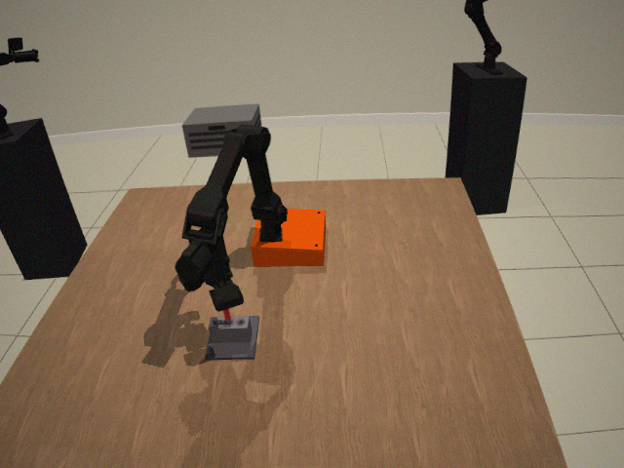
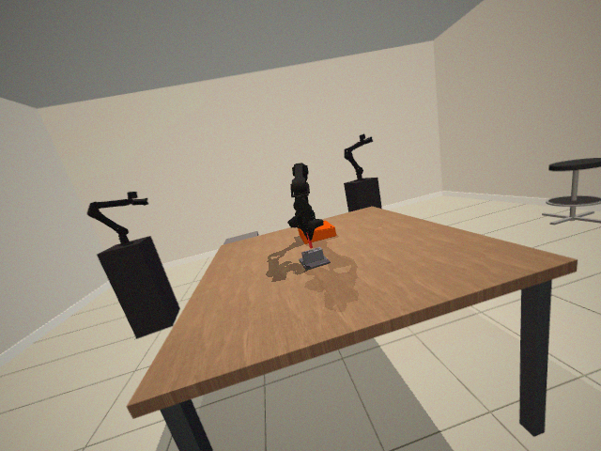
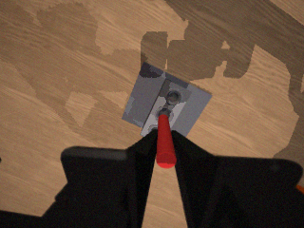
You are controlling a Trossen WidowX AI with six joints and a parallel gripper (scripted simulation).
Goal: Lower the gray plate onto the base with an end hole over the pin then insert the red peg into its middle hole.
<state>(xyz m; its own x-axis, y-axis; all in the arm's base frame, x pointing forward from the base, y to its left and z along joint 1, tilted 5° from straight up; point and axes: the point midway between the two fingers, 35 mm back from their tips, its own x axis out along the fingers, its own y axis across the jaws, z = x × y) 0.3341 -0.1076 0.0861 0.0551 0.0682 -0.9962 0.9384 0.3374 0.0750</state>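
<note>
The red peg is held upright, slightly tilted, in my gripper, which is shut on it. The gray plate lies flat on the raised block of the base, its holes in a row. The peg's lower tip is at the middle hole. How far it is in, if at all, cannot be told. One end hole shows in the wrist view; the other is partly hidden by the fingers, and the pin cannot be made out.
An orange box stands behind the base, under the arm's foot. The wooden table carries the arm's shadow around the base. Two dark pedestals with other arms and a gray cabinet stand beyond the table.
</note>
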